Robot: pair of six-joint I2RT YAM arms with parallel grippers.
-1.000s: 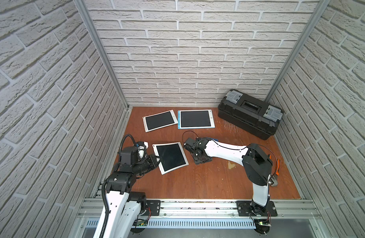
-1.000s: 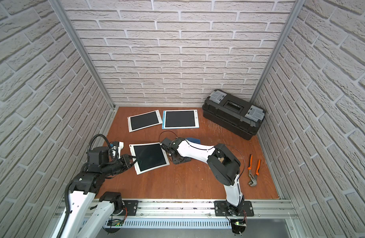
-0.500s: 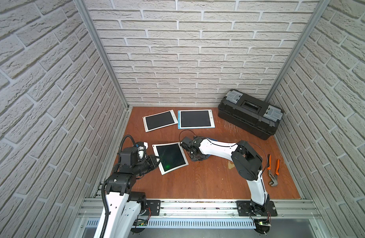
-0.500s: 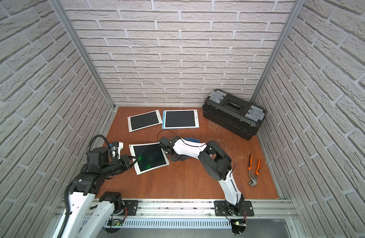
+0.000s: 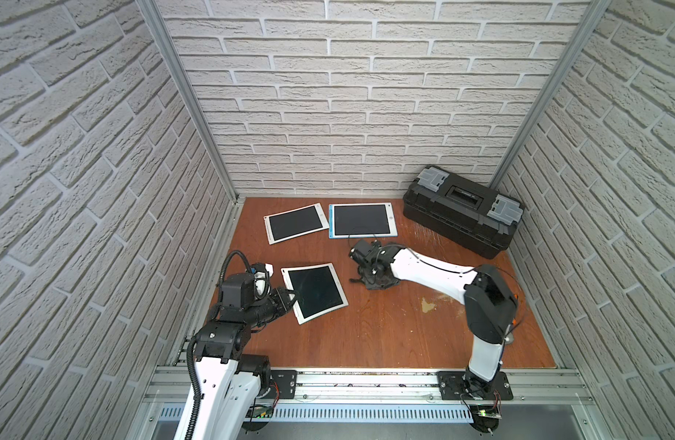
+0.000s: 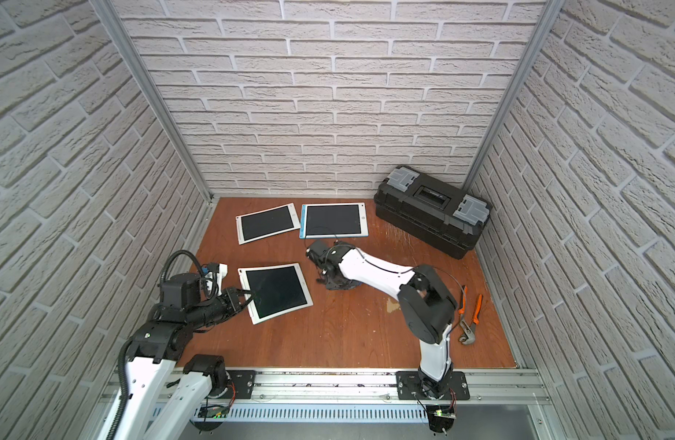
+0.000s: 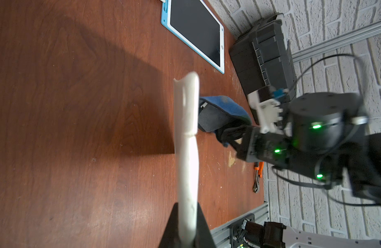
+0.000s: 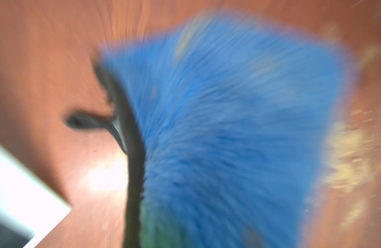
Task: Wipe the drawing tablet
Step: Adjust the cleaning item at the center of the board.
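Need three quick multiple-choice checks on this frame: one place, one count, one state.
1. Where does the toolbox stand? A far right corner; B near left corner; C centre.
2. How many tablets lie on the table? A two; B three; C four.
3. State of the left gripper? A open, hovering; B shut on the edge of the near tablet; C out of view.
Key: 1 A, it sits far back at the right; 2 B, two far ones plus one near; 3 B, the left wrist view shows the white edge clamped between its jaws.
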